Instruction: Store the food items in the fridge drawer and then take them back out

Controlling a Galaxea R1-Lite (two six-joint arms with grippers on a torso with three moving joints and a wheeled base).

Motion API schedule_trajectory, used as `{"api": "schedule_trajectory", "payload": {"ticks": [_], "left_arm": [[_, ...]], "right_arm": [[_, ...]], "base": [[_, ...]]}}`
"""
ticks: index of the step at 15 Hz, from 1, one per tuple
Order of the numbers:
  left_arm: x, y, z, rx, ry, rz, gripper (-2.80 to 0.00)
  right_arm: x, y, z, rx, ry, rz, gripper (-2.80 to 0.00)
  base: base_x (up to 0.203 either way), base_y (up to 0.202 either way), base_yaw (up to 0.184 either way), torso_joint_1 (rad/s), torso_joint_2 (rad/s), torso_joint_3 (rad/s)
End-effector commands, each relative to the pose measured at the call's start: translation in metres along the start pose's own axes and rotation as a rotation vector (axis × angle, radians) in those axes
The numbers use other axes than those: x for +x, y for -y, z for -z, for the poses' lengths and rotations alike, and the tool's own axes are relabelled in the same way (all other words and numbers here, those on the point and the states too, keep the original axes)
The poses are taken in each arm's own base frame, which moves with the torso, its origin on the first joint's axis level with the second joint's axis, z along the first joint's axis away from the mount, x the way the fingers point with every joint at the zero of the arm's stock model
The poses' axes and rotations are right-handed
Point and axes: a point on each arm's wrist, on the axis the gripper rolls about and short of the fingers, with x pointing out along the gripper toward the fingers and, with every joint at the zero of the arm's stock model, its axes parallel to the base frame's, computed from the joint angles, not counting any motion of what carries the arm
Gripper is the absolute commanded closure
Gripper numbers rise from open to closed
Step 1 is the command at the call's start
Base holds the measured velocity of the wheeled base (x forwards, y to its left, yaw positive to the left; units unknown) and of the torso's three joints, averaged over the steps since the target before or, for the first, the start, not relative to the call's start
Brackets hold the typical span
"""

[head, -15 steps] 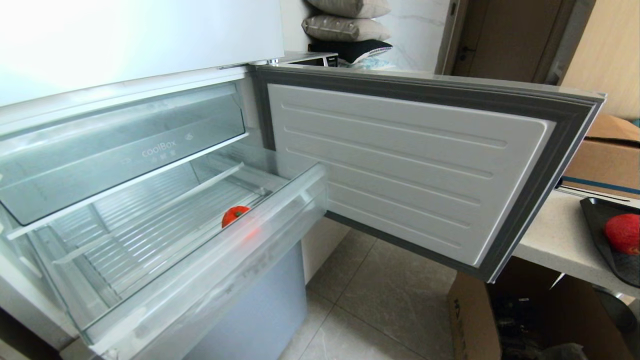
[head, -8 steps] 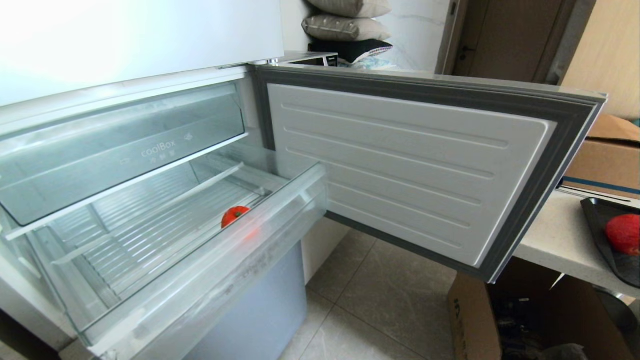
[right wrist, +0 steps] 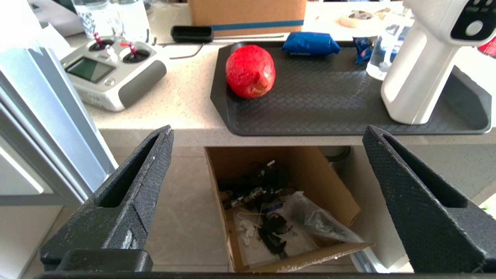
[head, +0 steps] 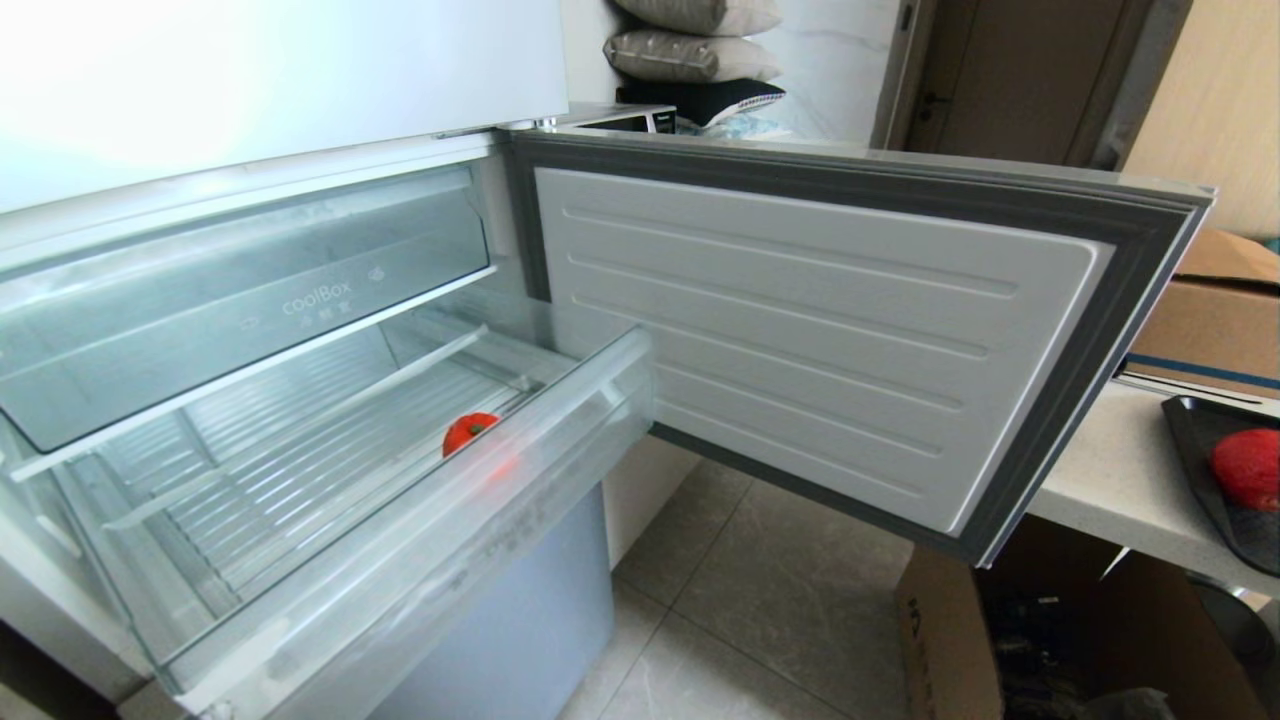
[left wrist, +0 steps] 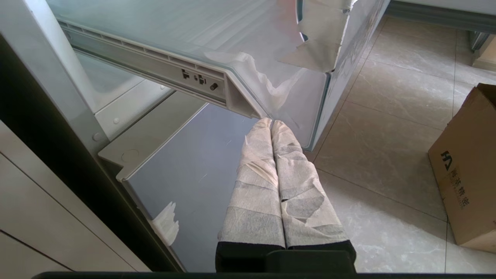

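The fridge drawer stands pulled out, and the red fruit lies on its ribbed floor close to the front lip. The red apple rests on a black tray on the counter to the right. In the right wrist view my right gripper is open wide with nothing between its fingers. It sits in front of the counter edge and lower than the apple. My left gripper is shut and empty, its taped tips just under the drawer's front corner. Neither arm shows in the head view.
The open fridge door juts between the drawer and the counter. The coolBox bin sits above the drawer. A remote controller, a blue packet and a white jug stand near the apple. An open cardboard box is under the counter.
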Motion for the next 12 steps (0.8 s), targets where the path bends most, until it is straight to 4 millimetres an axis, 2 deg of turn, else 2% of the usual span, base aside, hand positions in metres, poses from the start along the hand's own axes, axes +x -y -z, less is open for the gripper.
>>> {"api": "schedule_trajectory", "payload": {"ticks": [1, 6, 10, 11, 12], "left_arm": [[0.0000, 0.0000, 0.0001, 0.000, -0.001, -0.001, 0.00], [0.0000, 0.0000, 0.0000, 0.000, 0.001, -0.001, 0.00], [0.0000, 0.0000, 0.0000, 0.000, 0.001, -0.001, 0.00], [0.0000, 0.0000, 0.0001, 0.000, -0.001, -0.001, 0.00], [0.0000, 0.0000, 0.0000, 0.000, 0.000, -0.001, 0.00]], "right_arm": [[-0.0012, 0.0000, -0.0003, 0.000, 0.009, -0.004, -2.80], [-0.0012, 0.0000, 0.0029, -0.006, -0.002, -0.008, -2.80], [-0.0011, -0.0019, 0.0027, 0.002, -0.007, -0.078, -2.80], [-0.0009, -0.0021, 0.0023, 0.003, -0.009, -0.083, 0.00], [0.0006, -0.0024, 0.0019, 0.004, -0.025, -0.081, 0.00]], "base": [[0.000, 0.000, 0.000, 0.000, 0.00, 0.000], [0.000, 0.000, 0.000, 0.000, 0.00, 0.000], [0.000, 0.000, 0.000, 0.000, 0.00, 0.000], [0.000, 0.000, 0.000, 0.000, 0.00, 0.000], [0.000, 0.000, 0.000, 0.000, 0.00, 0.000]]}}
